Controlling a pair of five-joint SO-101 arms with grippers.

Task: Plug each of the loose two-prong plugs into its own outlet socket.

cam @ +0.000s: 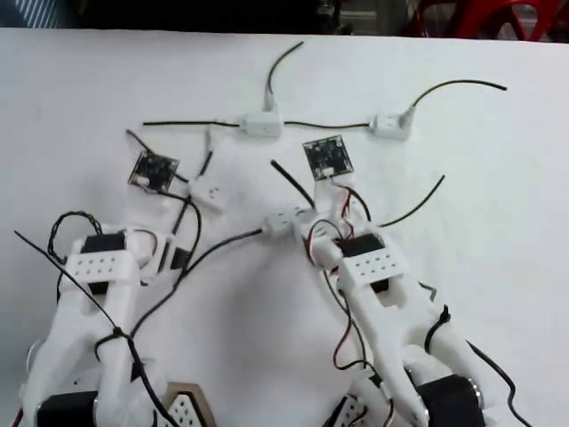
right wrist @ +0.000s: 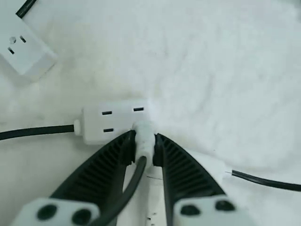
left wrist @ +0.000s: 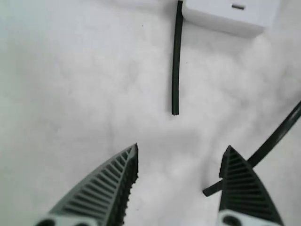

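My right gripper [right wrist: 143, 143] is shut on a white two-prong plug [right wrist: 144, 134] with a black cord. The plug rests against the slotted face of a white outlet block [right wrist: 113, 123]; its prongs are hidden. From above, this outlet block [cam: 283, 221] lies at mid-table with my right gripper [cam: 308, 231] at its right end. My left gripper [left wrist: 178, 165] is open above bare table, a little short of a white outlet [left wrist: 230, 14] and the loose end of a black cord [left wrist: 176, 70]. That outlet [cam: 209, 191] lies just ahead of my left gripper [cam: 178, 253] in the high view.
Two more white outlets [cam: 260, 124] [cam: 391, 124] with black cords lie toward the far side. Two small circuit boards [cam: 153, 169] [cam: 327, 156] sit between them and the arms. Black cords cross the white table [cam: 498, 222], and a second outlet [right wrist: 21, 52] lies beyond the held plug.
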